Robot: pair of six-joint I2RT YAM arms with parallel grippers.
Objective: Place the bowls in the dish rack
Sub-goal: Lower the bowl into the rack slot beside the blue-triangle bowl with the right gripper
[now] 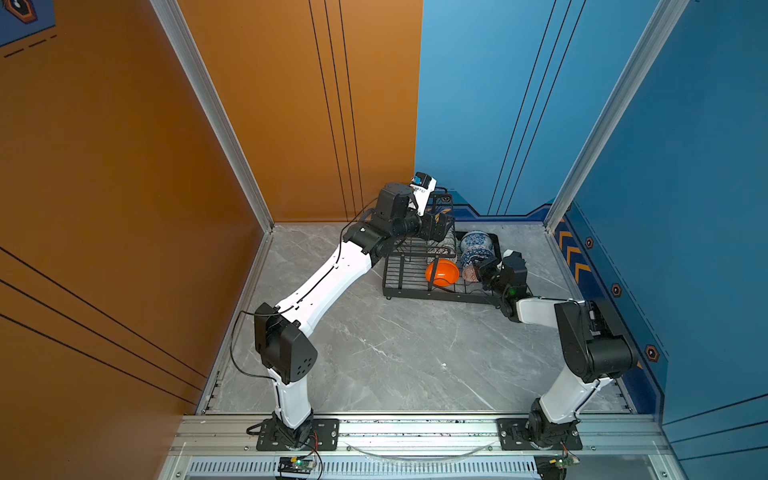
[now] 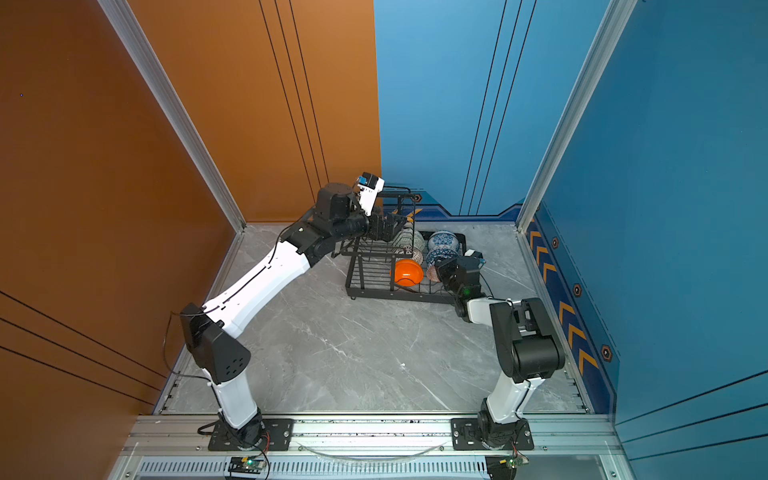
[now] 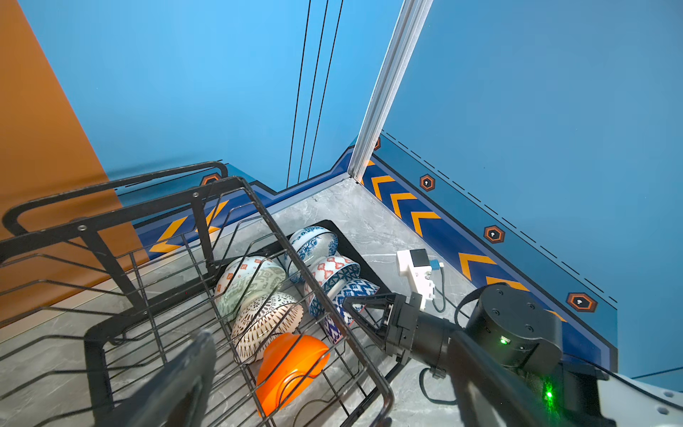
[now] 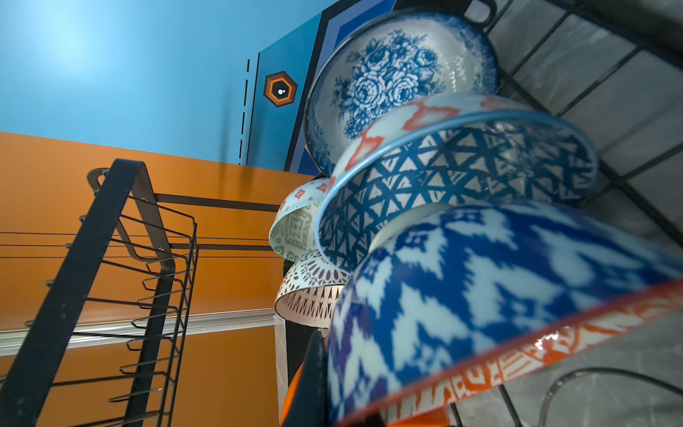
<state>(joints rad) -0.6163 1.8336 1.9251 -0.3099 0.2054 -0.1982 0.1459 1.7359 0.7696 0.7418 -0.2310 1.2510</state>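
Bowls (image 3: 266,318) are standing on edge in the lower level of the dish rack (image 1: 392,272). Left end effector (image 1: 442,224) is hovering released by the upper basket (image 3: 81,227); right end effector (image 3: 354,303) is sitting clenched beside the bowls.

Closed in from seven to twelve o'clock by an orange wall (image 1: 124,166), scored with thin black lines (image 1: 328,108). From twelve round to four, by a blue wall (image 1: 478,104). Framed at ten and two o'clock by slanting aluminium posts (image 1: 216,116). Floored by a grey marble-veined table (image 1: 395,353). Trimmed along the blue wall's foot with a navy band of orange chevrons (image 1: 574,254) and hexagon badges (image 1: 651,353). Edged at six o'clock by an aluminium rail (image 1: 415,428). Lit evenly, brightest high on the blue.
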